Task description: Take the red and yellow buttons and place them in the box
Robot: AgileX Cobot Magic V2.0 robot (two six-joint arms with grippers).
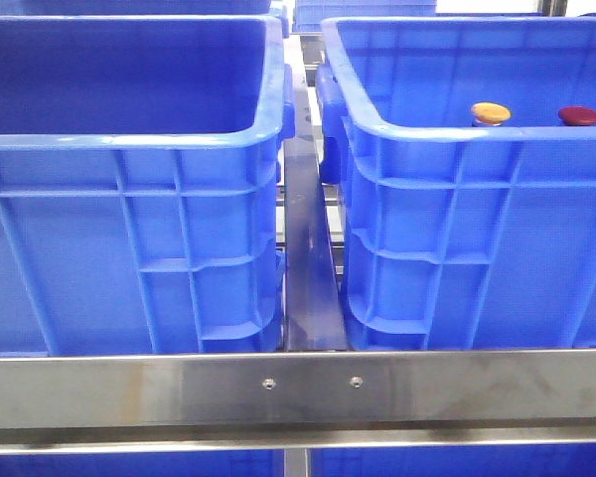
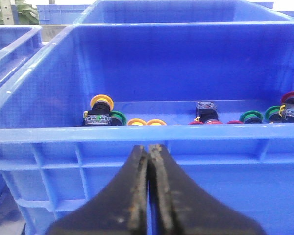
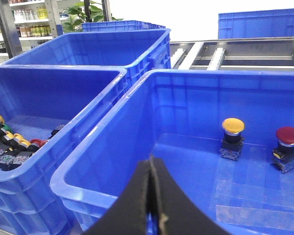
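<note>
Two buttons — yellow button [image 3: 232, 126], red button [image 3: 288, 135] — are seen standing in the box [image 3: 103, 161] beyond the right gripper [image 3: 152, 196]'s closed fingers; the left gripper [image 2: 150, 191] is pressed shut too.

Two crates side by side across the front view: one crate [image 1: 129, 149] filling the left of the frame, the box [image 1: 457, 248] on the right, a narrow rail [image 1: 308, 268] running between them. A metal bar [image 1: 298, 390] across the bottom, in front of both. Inside the box, at upper right of the frame, two buttons standing upright and apart: one button [image 1: 491, 113] on the left, the other button [image 1: 578, 116] to its right. More buttons [image 2: 152, 122] scattered low in the other crate.
</note>
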